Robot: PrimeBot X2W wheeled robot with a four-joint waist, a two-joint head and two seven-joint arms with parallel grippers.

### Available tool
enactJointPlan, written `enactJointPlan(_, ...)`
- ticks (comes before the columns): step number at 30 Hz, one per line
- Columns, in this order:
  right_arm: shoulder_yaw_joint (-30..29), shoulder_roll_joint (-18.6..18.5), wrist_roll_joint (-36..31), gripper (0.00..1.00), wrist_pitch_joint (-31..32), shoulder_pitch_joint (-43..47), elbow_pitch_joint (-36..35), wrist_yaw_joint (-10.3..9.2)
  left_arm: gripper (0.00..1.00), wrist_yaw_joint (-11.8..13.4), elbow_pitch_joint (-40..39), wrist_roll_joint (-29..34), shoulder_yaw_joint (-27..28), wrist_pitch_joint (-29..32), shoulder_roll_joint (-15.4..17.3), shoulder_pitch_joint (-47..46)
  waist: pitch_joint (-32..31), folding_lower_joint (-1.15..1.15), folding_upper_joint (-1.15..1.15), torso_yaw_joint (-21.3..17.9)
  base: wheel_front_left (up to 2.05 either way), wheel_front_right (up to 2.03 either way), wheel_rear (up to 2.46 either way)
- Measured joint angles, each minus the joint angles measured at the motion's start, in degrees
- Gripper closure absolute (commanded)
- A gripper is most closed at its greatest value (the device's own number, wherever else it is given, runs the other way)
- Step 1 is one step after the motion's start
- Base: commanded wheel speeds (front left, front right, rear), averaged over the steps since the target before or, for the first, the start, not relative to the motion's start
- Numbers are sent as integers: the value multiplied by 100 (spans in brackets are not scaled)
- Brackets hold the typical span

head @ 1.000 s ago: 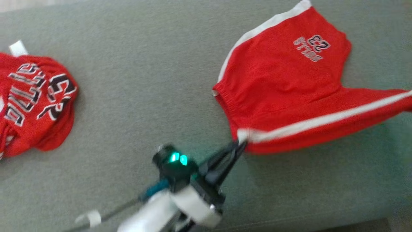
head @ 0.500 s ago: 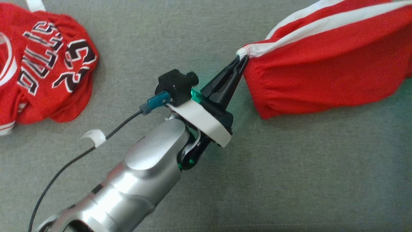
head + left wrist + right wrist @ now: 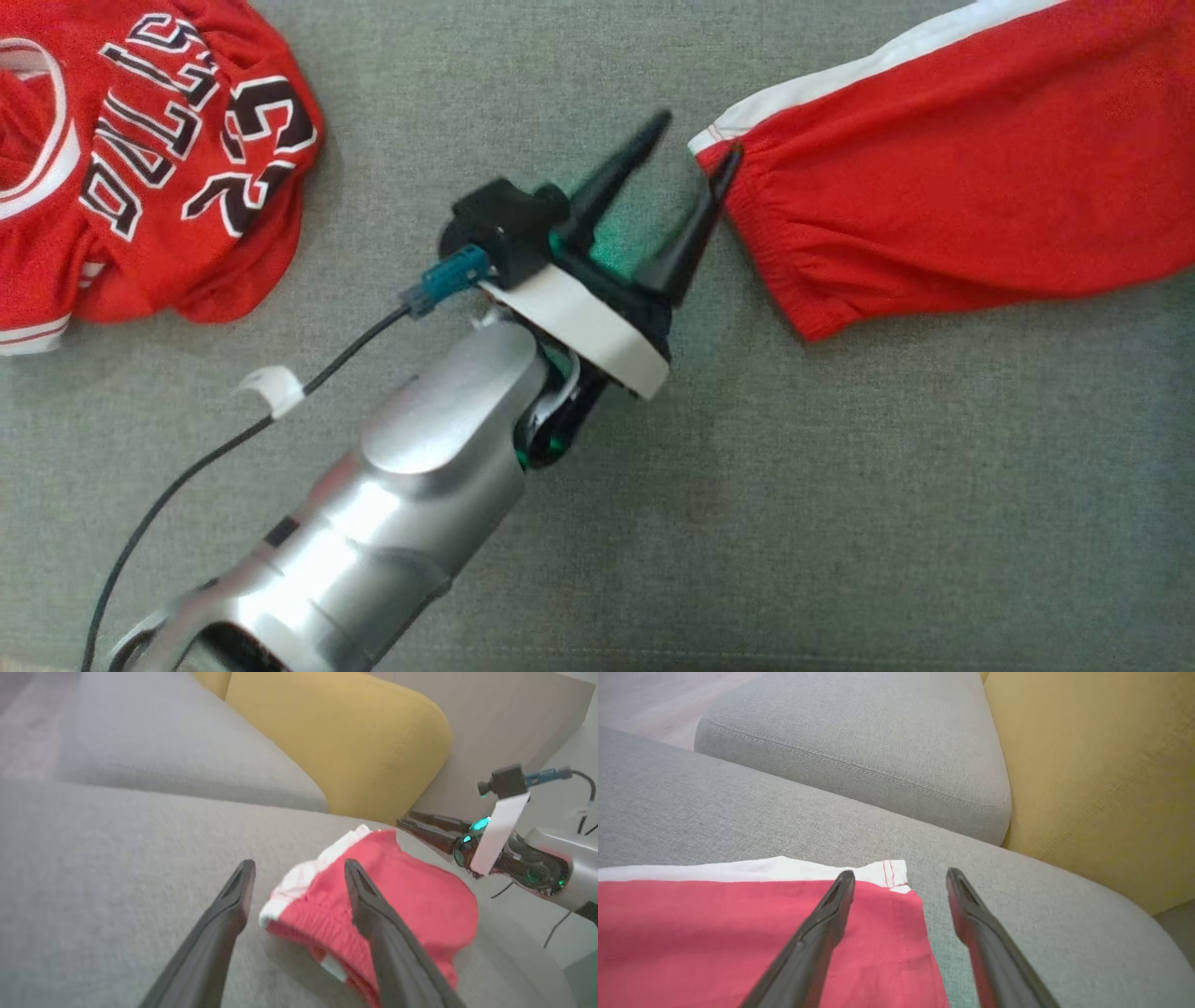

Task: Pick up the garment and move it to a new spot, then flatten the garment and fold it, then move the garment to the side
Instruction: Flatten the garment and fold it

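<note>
Now the left fingers (image 3: pixel 697 135) have sprung apart, releasing the shorts (image 3: pixel 934 177); the waistband corner lies on the sofa (image 3: pixel 840 467) against one fingertip. The right fingers (image 3: pixel 901 873) are apart too, over the hem corner. Relocation looks done; flattening comes next.

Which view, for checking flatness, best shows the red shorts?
Head view: the red shorts lie stretched out, cropped at right. Left wrist view shows the bunched waistband end; right wrist view a flat hemmed corner.

Light soft and even, faint shadows under shorts (image 3: pixel 934 205) and arm (image 3: pixel 401 504), green glow on sofa (image 3: pixel 840 513) by left claw (image 3: pixel 696 133); head view sharp, left wrist view blurry.
</note>
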Motion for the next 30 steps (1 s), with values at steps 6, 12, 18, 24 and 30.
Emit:
enactJointPlan(6,-41,-198,843,0,8,115,417,0,0,572,-917,1525,798,-42,-5,544,-98,-1,0,100,0,0,0)
enactJointPlan(12,-181,-543,1688,0,274,515,703,0,0,1004,-2014,2729,1454,-42,4,1712,-140,-1,0,397,0,0,0)
enactJointPlan(18,-354,-680,2323,4,647,766,988,0,0,1105,-2972,3361,1907,-44,1,2350,-117,-1,0,720,0,0,0)
enactJointPlan(24,-258,-559,2654,100,739,801,990,0,0,1047,-3279,3627,2134,-44,-2,2803,-278,-1,0,780,0,0,0)
enactJointPlan(30,-183,-434,2676,100,437,1292,1050,0,0,950,-3296,3753,2328,-44,-2,3116,-671,-1,0,576,0,0,0)
